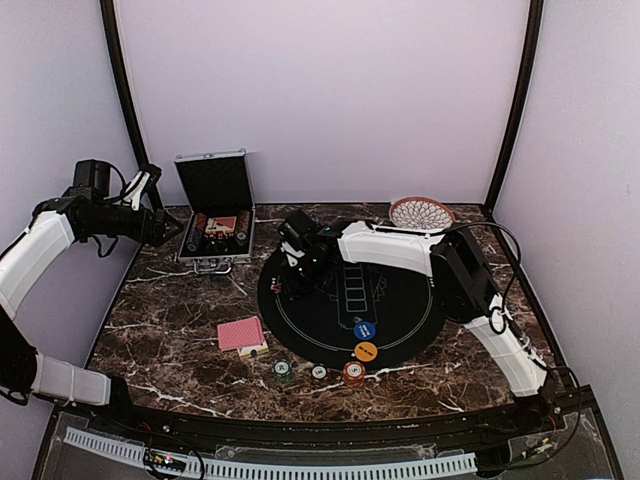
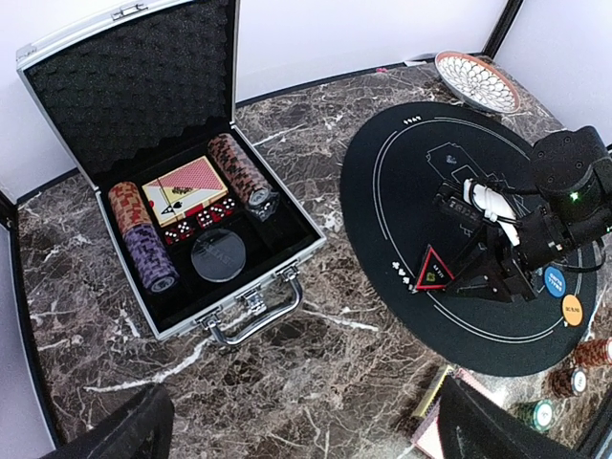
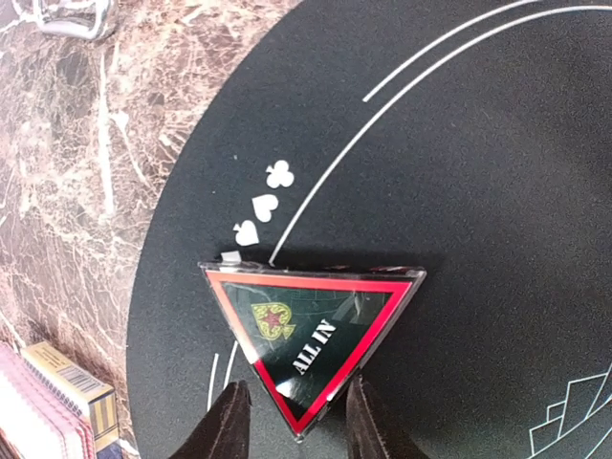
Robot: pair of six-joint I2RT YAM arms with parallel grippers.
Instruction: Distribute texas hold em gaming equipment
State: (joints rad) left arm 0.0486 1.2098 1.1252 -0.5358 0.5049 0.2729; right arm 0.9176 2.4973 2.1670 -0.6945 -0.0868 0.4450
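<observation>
The triangle marker (image 3: 311,335), red-edged and lettered "ALL IN" beside a spade emblem, sits at the left rim of the round black mat (image 3: 478,191), by white spade, heart and club symbols; the right gripper (image 3: 298,421) has its fingers narrowed onto its near corner; the left gripper (image 2: 306,430) hangs spread wide to the left of the open silver case (image 2: 57,57); red-backed cards (image 1: 241,334) lie on the marble left of the mat; lettering on the blue chip (image 1: 364,330) and orange chip (image 1: 366,351) is too small to read.

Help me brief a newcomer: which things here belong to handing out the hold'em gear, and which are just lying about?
Job: ALL IN triangle marker, red-backed cards, loose chips, chip stacks in the silver case.
Lying about: the case itself, woven dish.
</observation>
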